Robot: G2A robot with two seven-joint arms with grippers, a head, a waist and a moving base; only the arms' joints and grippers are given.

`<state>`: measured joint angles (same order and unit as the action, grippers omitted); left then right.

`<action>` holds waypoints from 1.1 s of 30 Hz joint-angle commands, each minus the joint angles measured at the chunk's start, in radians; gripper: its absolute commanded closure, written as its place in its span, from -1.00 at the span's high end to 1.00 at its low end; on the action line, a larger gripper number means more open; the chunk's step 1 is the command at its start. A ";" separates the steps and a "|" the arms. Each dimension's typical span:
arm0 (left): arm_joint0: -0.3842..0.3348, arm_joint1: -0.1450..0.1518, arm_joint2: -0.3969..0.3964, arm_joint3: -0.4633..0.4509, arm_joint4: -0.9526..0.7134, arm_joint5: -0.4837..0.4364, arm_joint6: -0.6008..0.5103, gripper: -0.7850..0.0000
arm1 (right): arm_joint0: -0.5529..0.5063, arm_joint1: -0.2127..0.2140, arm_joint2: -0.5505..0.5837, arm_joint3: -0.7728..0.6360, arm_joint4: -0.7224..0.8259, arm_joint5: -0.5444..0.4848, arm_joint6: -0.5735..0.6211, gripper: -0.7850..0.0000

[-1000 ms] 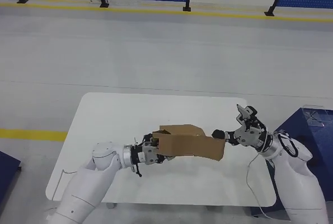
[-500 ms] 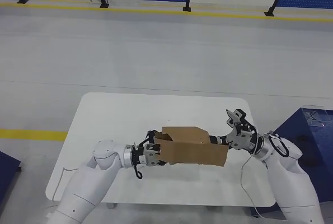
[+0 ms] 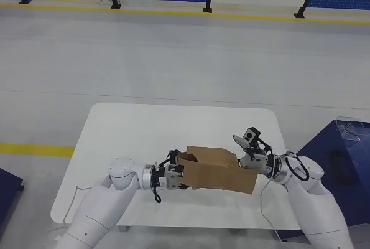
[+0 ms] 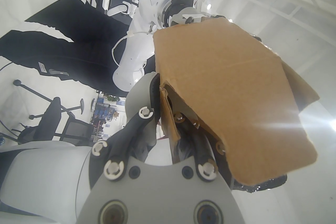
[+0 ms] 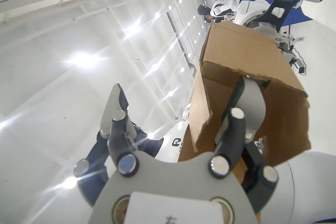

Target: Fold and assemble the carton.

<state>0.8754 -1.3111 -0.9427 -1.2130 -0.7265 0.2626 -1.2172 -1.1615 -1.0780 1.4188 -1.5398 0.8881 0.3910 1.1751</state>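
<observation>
Carton (image 3: 219,169): brown cardboard, partly squared into a tube, held in the air with its long axis running left to right from one gripper to the other.
White table (image 3: 141,124): under the carton, which does not appear to rest on it.
Left gripper (image 3: 174,176): at the carton's left end, fingers pressed together on a cardboard edge there; this grip carries the carton.
Right gripper (image 3: 243,161): at the carton's right, open end, fingers spread wide.
Right fingers: one (image 5: 249,97) reaches inside the carton's mouth, the other (image 5: 115,104) stands outside it, with a side flap (image 5: 200,107) hanging between them.
Key relation: the carton's open end faces straight onto the right gripper, so that arm is the one placed to work this end, while the left only steadies.
Step, as judged: shaping the right end, with flaps not yet folded shut.
Next move calls for: closing on or pushing that flap across the long axis without twisting the carton out of the left grip.
Risk: the thin edge in the left gripper may tear or slip.
</observation>
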 commanded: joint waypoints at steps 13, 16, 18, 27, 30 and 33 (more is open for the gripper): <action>0.020 0.003 -0.027 -0.012 -0.041 -0.020 0.057 1.00 | -0.012 0.010 -0.006 -0.004 -0.067 -0.002 -0.014 -1.00; 0.039 0.003 -0.083 0.012 -0.164 -0.035 0.078 1.00 | -0.021 0.009 0.006 -0.030 -0.071 -0.050 -0.067 -1.00; 0.045 0.001 -0.117 0.033 -0.256 -0.042 0.084 1.00 | -0.027 0.011 0.024 -0.048 -0.078 -0.097 -0.081 -1.00; 0.039 0.019 -0.205 0.056 -0.218 -0.190 0.033 1.00 | -0.039 0.021 0.076 -0.048 -0.040 -0.177 0.016 -1.00; 0.037 0.030 -0.205 0.025 -0.111 -0.225 -0.021 1.00 | -0.030 0.025 0.084 -0.039 -0.002 -0.167 0.108 -1.00; 0.039 0.041 -0.197 -0.010 0.003 -0.266 -0.072 1.00 | -0.017 0.027 0.090 -0.023 0.039 -0.172 0.197 -1.00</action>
<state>0.9137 -1.2742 -1.1421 -1.2103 -0.7784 0.0151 -1.2752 -1.1840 -1.0518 1.5072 -1.5682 0.9141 0.2247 1.3320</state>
